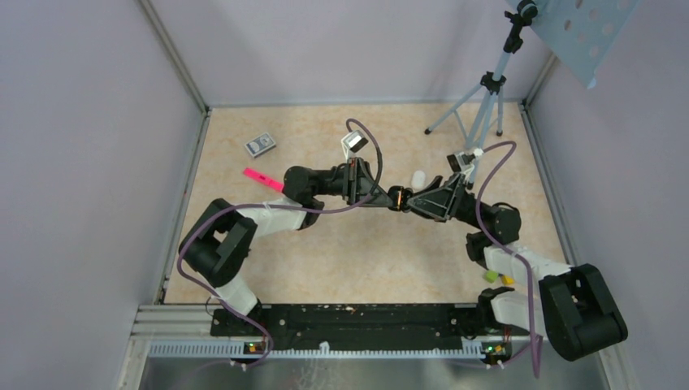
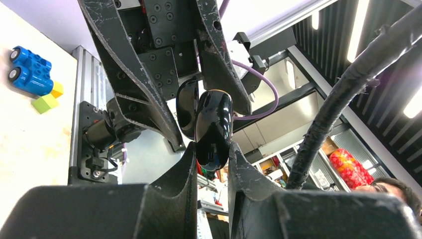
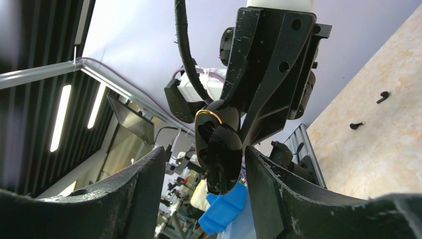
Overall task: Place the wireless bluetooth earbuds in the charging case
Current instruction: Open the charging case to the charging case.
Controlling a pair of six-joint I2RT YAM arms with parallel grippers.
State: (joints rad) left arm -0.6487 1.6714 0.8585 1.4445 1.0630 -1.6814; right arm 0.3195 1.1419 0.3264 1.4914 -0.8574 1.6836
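The charging case (image 2: 213, 127) is glossy black and pebble-shaped, and it is raised above the middle of the table. My left gripper (image 2: 211, 149) is shut on its lower end. A second black shell, its lid (image 2: 186, 107), stands ajar behind it. In the right wrist view the case (image 3: 221, 152) shows a gold ring near its top. My right gripper (image 3: 204, 150) is open around it, one finger close beside it and the other well apart. In the top view the left gripper (image 1: 391, 198) and right gripper (image 1: 408, 202) meet tip to tip. I cannot make out the earbuds.
A white pill-shaped object (image 1: 418, 179) lies just behind the grippers. A pink strip (image 1: 262, 178) and a small card box (image 1: 260, 145) lie at the back left, a tripod (image 1: 481, 114) at the back right. Green and yellow blocks (image 1: 497, 278) sit by the right arm. Two small dark bits (image 3: 382, 96) lie on the table.
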